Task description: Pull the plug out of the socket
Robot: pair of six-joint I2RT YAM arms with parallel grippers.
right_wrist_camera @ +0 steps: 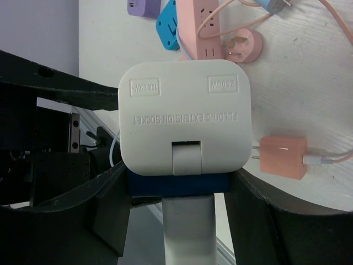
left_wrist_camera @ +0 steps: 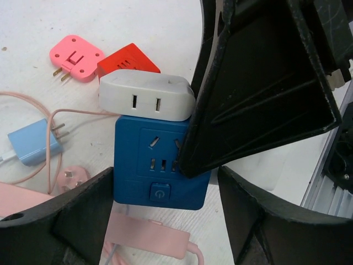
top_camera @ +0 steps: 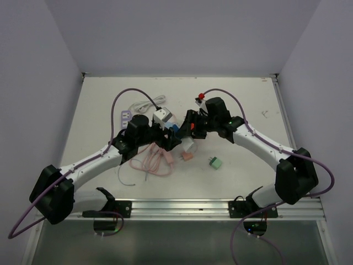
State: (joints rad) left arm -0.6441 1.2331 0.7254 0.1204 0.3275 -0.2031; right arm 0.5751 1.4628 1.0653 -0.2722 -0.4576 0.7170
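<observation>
A blue socket cube (left_wrist_camera: 157,165) carries a white plug block (left_wrist_camera: 144,96) seated against its top side. From the right wrist the white plug (right_wrist_camera: 185,110) shows its labelled face, with a strip of the blue socket (right_wrist_camera: 176,185) under it. My right gripper (right_wrist_camera: 179,176) is shut on the blue socket, and one of its fingers (left_wrist_camera: 259,83) lies across the socket's face. My left gripper (left_wrist_camera: 165,182) is open around the cube's lower half. Its left finger touches the cube and a small gap shows on the right. Both grippers (top_camera: 179,135) meet mid-table.
Loose on the table lie a pink plug (left_wrist_camera: 76,57), a red adapter (left_wrist_camera: 129,59), a light blue charger (left_wrist_camera: 33,148), a pink power strip (left_wrist_camera: 146,234), a salmon charger (right_wrist_camera: 282,156) and a green adapter (top_camera: 215,162). A metal rail (top_camera: 182,207) edges the near side.
</observation>
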